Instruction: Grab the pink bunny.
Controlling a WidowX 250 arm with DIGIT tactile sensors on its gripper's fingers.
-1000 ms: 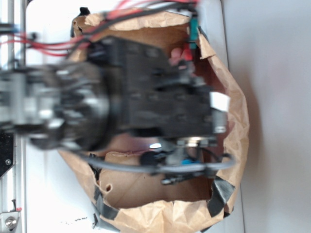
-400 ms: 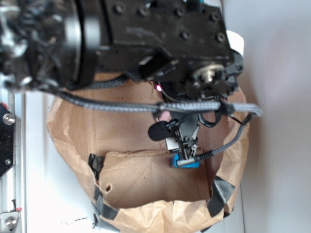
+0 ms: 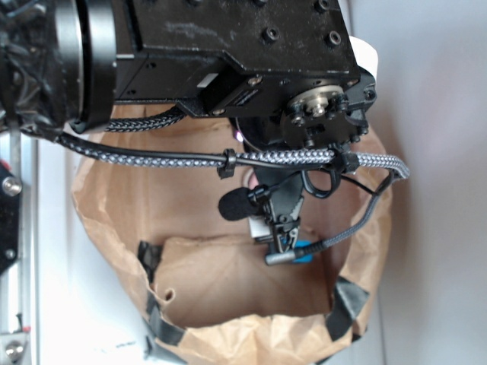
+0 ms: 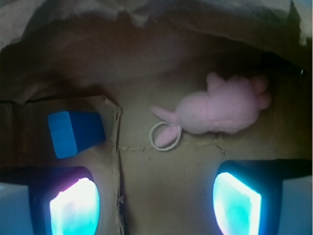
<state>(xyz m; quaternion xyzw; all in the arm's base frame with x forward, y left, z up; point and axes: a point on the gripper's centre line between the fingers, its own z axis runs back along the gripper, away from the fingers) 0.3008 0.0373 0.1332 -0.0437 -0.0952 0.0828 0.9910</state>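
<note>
- My gripper (image 4: 155,205) is spread wide, its two glowing fingertips (image 4: 74,208) low in my wrist view at seven and five o'clock, nothing between them but bare brown cardboard.
- There's the pink bunny (image 4: 220,110), lying on its side on the floor of the paper bag (image 3: 99,220), at about three o'clock from the middle of my wrist view.
- It sits above my right-hand fingertip, clear of it, not touching either pad.
- A white loop (image 4: 165,135) hangs off the bunny's foot, resting flat on the cardboard just at the bunny's eight o'clock, close to the centre of the frame.
- Over at nine o'clock there's the blue block (image 4: 76,133), well apart from the bunny, sitting on a raised cardboard flap (image 4: 105,161) whose torn edge runs down the middle left of the view.
- The block is right above my left-hand fingertip, apart from it.
- From the exterior camera, my arm fills the top of the frame and my gripper (image 3: 280,232) reaches down inside the bag.
- In that view a sliver of the blue block (image 3: 303,255) peeks out just below my fingers; the bunny I can't make out there, my own hardware covers it.
- A braided cable (image 3: 304,158) crosses the bag's mouth from nine to three o'clock.
- Dark tape (image 3: 346,304) patches the bag's crumpled rim at five and seven o'clock.
</note>
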